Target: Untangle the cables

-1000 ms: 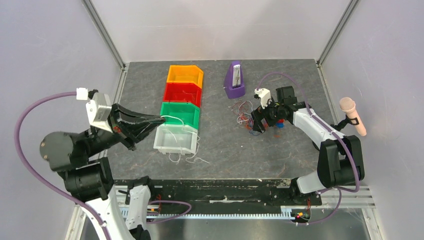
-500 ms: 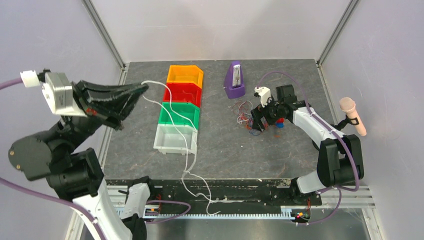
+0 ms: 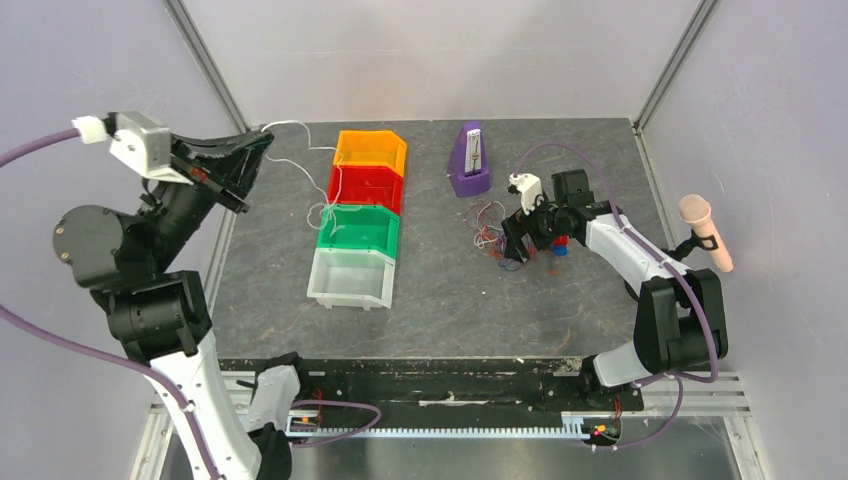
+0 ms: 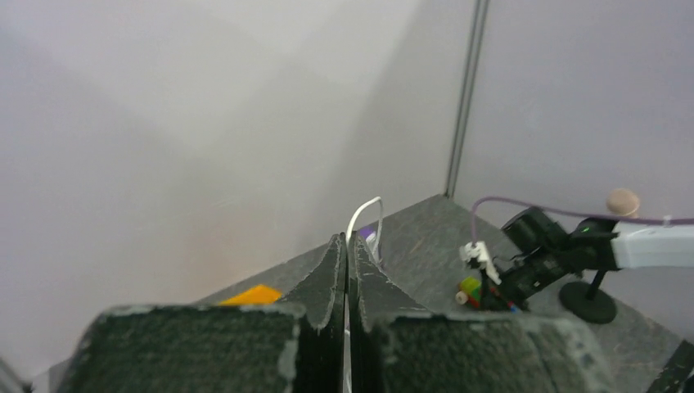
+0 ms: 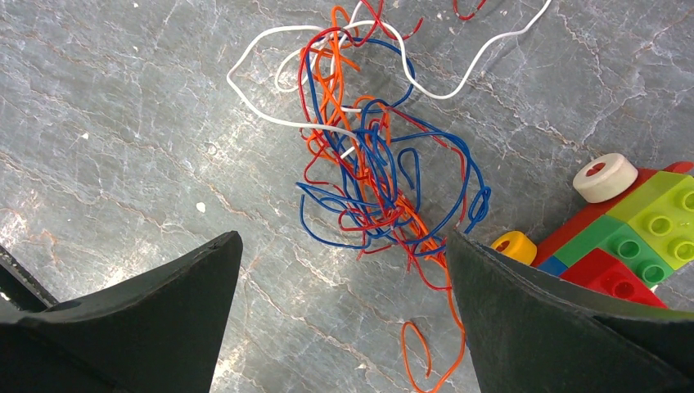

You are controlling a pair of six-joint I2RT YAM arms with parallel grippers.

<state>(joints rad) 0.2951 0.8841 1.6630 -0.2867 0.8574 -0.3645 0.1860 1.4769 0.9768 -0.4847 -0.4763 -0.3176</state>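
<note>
Here, at the far-left edge of the grey table [image 3: 450, 290], the raised left gripper [image 3: 258, 145] has its fingers pressed together on a white cable [image 3: 322, 212], which trails from the tips down to a small loop between the red bin [image 3: 365, 187] and the green bin [image 3: 358, 228]. On the other side, the right gripper [image 5: 340, 246] hangs spread wide just above the tangled cables [image 5: 368, 180]. This red, orange, blue and white knot lies between its fingers, beside a toy-brick model [image 5: 646, 221].
</note>
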